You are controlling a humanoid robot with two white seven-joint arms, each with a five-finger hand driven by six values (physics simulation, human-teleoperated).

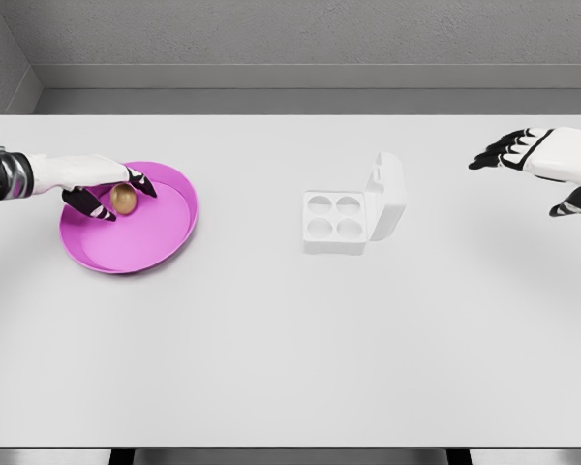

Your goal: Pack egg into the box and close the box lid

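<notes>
Where a white bench (290, 339) meets grey walls, a pink plate (174, 228) lies left of centre

In it the brown egg (123, 199) sits, left hand (111, 189) curled around it; the white box (353, 211) mid-frame stands open, four cups empty; right hand (542, 165) hovers upper right, fingers spread

My white table (290, 329) carries two things: an open white egg box (353, 208) near its middle, and a pink plate (165, 237) well left of the box.

Both arms are cut off by the picture's edges; the left fingers (105, 211) partly hide the egg (123, 199).
</notes>
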